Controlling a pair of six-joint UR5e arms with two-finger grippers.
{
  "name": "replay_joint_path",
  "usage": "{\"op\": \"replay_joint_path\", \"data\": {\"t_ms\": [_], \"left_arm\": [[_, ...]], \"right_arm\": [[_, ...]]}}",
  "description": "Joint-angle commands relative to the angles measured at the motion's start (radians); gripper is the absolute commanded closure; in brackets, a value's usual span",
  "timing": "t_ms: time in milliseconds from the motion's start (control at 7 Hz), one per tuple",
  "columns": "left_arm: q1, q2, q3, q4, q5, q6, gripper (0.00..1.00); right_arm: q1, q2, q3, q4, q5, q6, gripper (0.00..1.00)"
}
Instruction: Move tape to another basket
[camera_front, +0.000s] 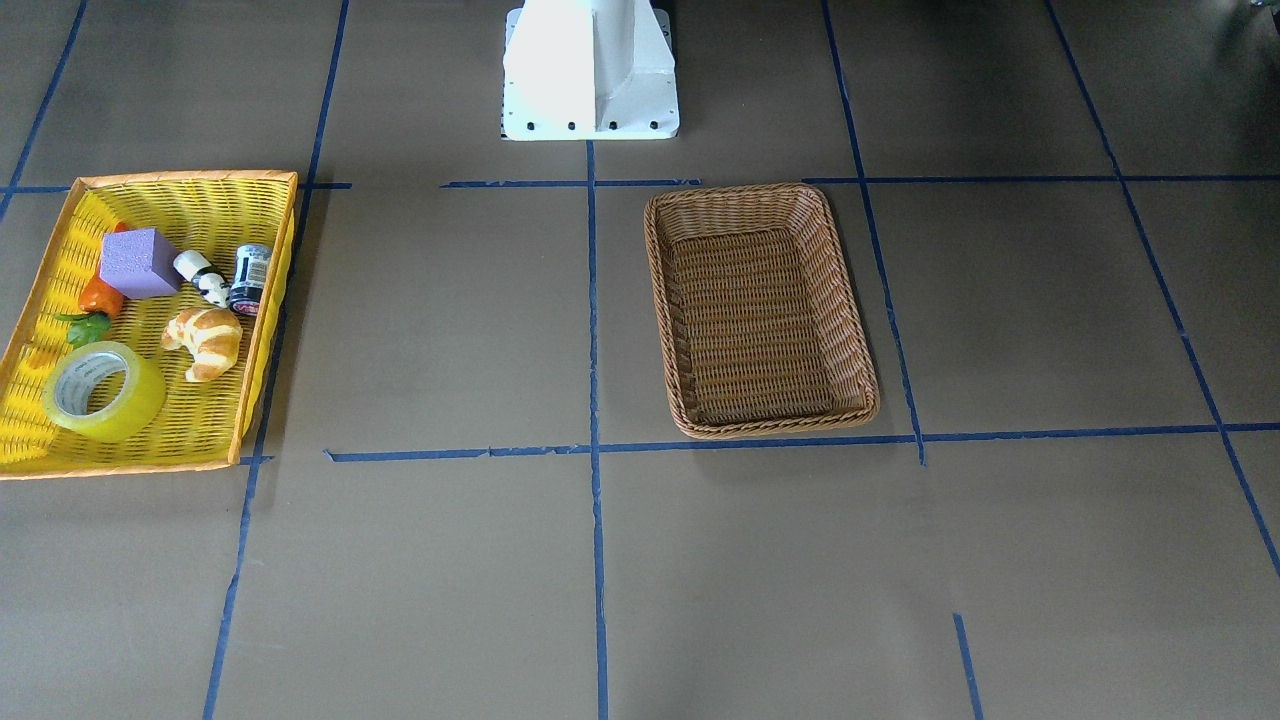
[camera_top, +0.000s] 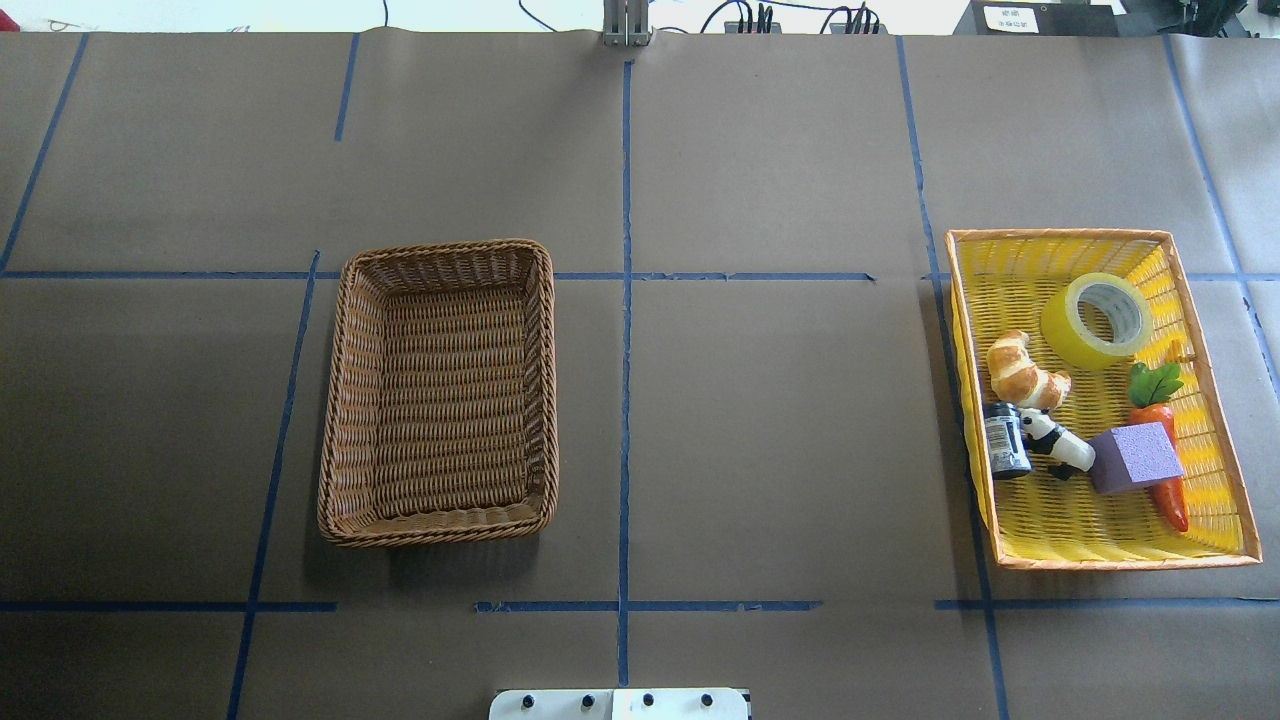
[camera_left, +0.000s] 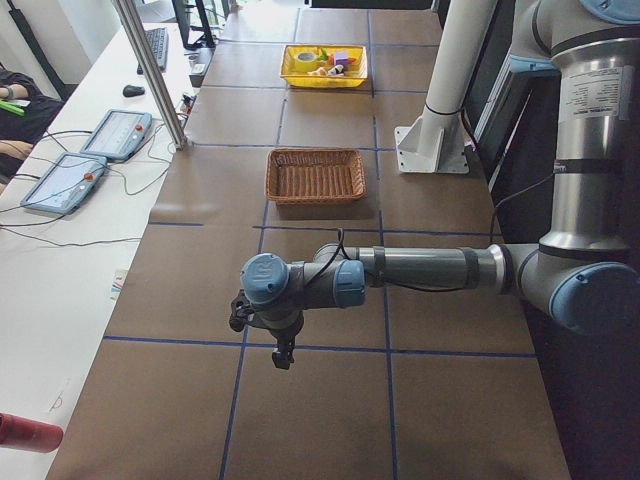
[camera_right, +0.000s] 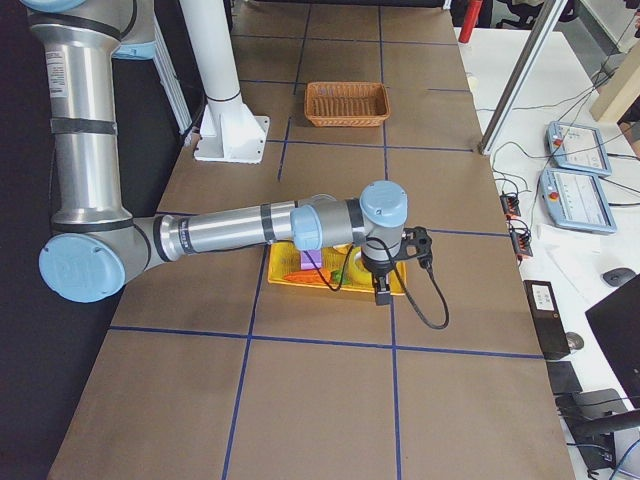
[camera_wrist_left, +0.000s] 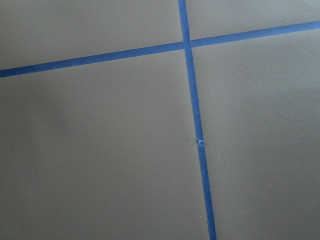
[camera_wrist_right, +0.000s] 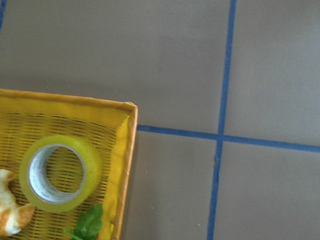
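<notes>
The tape (camera_front: 103, 392) is a yellow roll with a white-grey core. It lies in a corner of the yellow tray (camera_front: 185, 180) and also shows in the overhead view (camera_top: 1097, 320) and the right wrist view (camera_wrist_right: 60, 172). The brown wicker basket (camera_top: 440, 390) stands empty near the table's middle (camera_front: 760, 310). My right gripper (camera_right: 381, 290) hangs above the tray's outer edge, clear of the tape. My left gripper (camera_left: 283, 352) hangs over bare table far from the basket (camera_left: 315, 175). Both show only in side views, so I cannot tell whether they are open or shut.
The tray also holds a croissant (camera_top: 1025, 370), a panda figure (camera_top: 1055, 445), a dark jar (camera_top: 1005, 442), a purple block (camera_top: 1135, 457) and a carrot (camera_top: 1160, 430). The white robot base (camera_front: 590, 70) stands behind the basket. Desks with tablets (camera_left: 115, 133) line the far side.
</notes>
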Motion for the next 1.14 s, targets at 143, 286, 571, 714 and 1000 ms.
{"op": "replay_joint_path", "data": {"t_ms": [143, 286, 571, 714, 1000], "left_arm": [[0.0, 0.0, 0.003, 0.0, -0.017, 0.0, 0.0], [0.0, 0.0, 0.005, 0.0, -0.017, 0.0, 0.0], [0.002, 0.0, 0.003, 0.0, -0.019, 0.0, 0.0], [0.002, 0.0, 0.003, 0.0, -0.03, 0.0, 0.0], [0.0, 0.0, 0.002, 0.0, -0.03, -0.001, 0.0]], "right_arm": [[-0.119, 0.037, 0.032, 0.019, -0.003, 0.212, 0.01], [-0.166, 0.036, 0.02, 0.097, -0.011, 0.311, 0.01], [-0.261, 0.037, -0.074, 0.317, -0.012, 0.493, 0.01], [-0.295, 0.039, -0.113, 0.391, -0.044, 0.561, 0.01], [-0.34, 0.066, -0.18, 0.407, -0.074, 0.563, 0.01]]}}
